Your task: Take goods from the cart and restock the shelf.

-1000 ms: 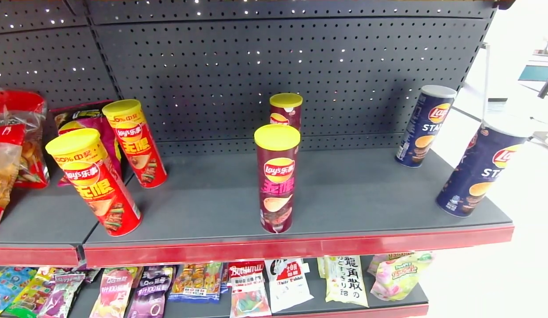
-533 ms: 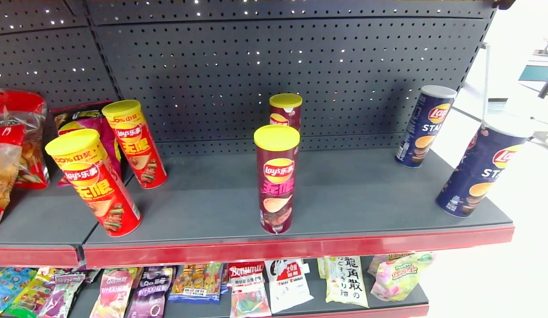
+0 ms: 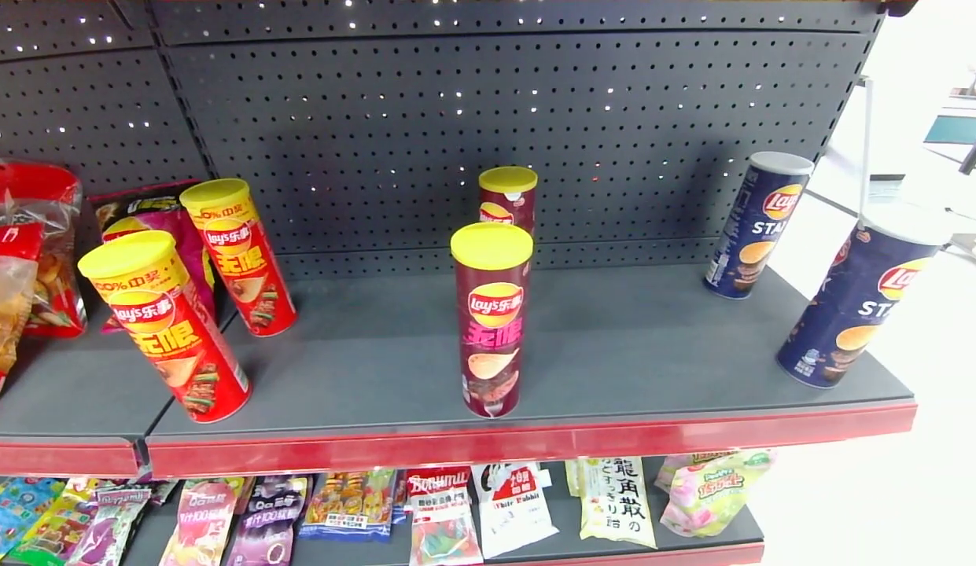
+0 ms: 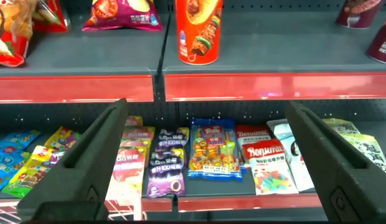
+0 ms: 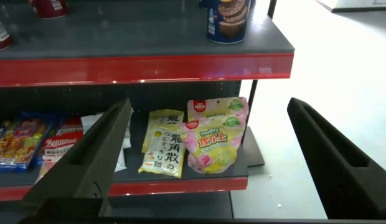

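On the grey shelf [image 3: 629, 346] stand two red cans with yellow lids [image 3: 165, 326] [image 3: 237, 253] at the left. Two maroon cans [image 3: 491, 318] [image 3: 507, 196] stand in the middle and two navy cans [image 3: 756, 224] [image 3: 861, 303] at the right. My left gripper [image 4: 206, 104] is open and holds nothing. It sits below the shelf's red front edge [image 4: 274, 86], under the front red can [image 4: 197, 31]. My right gripper [image 5: 209, 102] is also open with nothing in it, low before the shelf's right end, under the front navy can [image 5: 227, 18].
Snack bags [image 3: 31, 251] crowd the shelf's far left. The lower shelf holds a row of candy bags [image 4: 211, 149], with a green bag [image 5: 215, 140] and a yellow one [image 5: 165, 143] at its right end. Bare shelf lies between the can groups. White floor [image 5: 330, 93] opens right of the shelving.
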Controlling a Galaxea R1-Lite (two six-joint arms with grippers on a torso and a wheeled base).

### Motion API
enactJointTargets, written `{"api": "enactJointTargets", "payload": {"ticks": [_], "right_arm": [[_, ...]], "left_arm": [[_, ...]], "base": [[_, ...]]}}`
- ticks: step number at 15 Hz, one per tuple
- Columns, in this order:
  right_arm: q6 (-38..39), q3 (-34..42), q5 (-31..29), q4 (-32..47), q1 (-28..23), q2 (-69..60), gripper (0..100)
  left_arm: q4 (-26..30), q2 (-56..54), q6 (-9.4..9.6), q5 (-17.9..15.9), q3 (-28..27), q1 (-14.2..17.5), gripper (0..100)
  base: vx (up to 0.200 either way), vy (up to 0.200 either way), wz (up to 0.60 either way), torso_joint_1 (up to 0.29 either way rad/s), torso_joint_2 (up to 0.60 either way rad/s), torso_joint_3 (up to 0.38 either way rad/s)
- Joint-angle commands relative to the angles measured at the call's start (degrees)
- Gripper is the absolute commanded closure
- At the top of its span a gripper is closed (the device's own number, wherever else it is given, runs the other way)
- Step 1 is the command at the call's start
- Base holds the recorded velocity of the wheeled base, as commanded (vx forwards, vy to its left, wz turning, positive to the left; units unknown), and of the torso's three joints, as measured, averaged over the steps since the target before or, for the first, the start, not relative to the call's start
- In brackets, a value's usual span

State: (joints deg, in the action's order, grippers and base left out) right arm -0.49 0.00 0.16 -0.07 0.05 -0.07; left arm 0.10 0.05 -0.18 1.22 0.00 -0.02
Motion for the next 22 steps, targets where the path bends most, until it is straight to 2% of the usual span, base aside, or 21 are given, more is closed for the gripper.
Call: {"api": "enactJointTargets", "payload": {"ticks": [1,14,21,22], "right_arm": [[0.0,0.0,0.0,0.0,0.0,0.1,0],[0.1,0.0,-0.2,0.0,0.0,0.1,0],[0.0,0.0,-0.3,0.0,0.0,0.1,0],[0.0,0.0,-0.3,0.0,0.0,0.1,0]], "left_arm": [[0.0,0.0,-0.08,0.0,0.0,0.0,0],[0.0,0.0,-0.08,0.0,0.0,0.0,0],[0.1,0.7,0.71,-0.4,0.0,-0.1,0],[0.0,0.7,1.06,-1.7,0.0,-0.1,0]], "base": [[0.0,0.0,0.0,0.0,0.0,0.0],[0.0,0.0,0.0,0.0,0.0,0.0],[0.0,0.0,0.0,0.0,0.0,0.0],[0.0,0.0,0.0,0.0,0.0,0.0]]}}
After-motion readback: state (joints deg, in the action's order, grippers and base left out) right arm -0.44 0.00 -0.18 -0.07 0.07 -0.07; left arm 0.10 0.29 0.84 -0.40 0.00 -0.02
